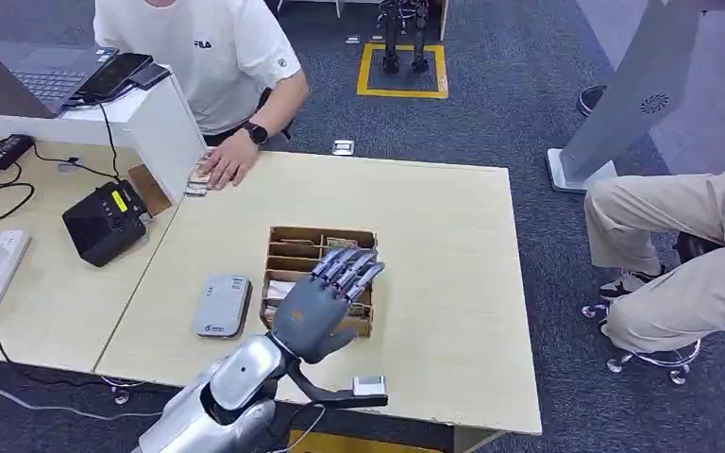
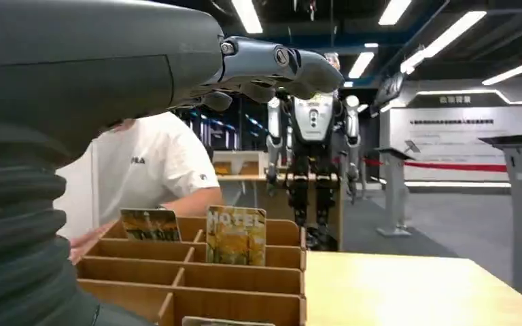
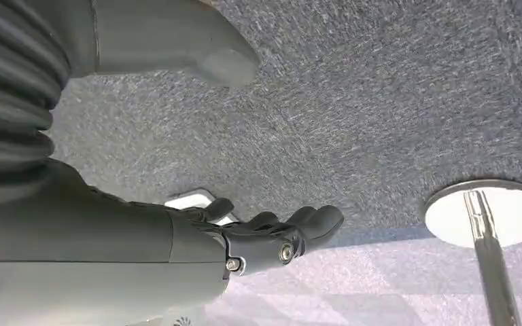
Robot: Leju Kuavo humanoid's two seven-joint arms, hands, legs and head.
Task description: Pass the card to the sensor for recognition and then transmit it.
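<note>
Card pick not yet made: left robot hand [image 1: 326, 300] hovers spread over the wooden card box [image 1: 288, 247], holding nothing.

Operator, note from the head view that your left robot hand sits above the box's near compartments at bench centre, fingers extended toward 1 o'clock. In the left wrist view, two cards stand upright in the far compartments: one marked HOTEL [image 2: 236, 235], another [image 2: 151, 225] beside it. The grey sensor [image 1: 222, 305] lies flat at 9 o'clock of the box, just beside it. A seated person's hand [image 1: 229, 160] rests on the bench at 11 o'clock. Your right robot hand [image 3: 272, 234] hangs over carpet [image 3: 394, 88], fingers extended, empty.
</note>
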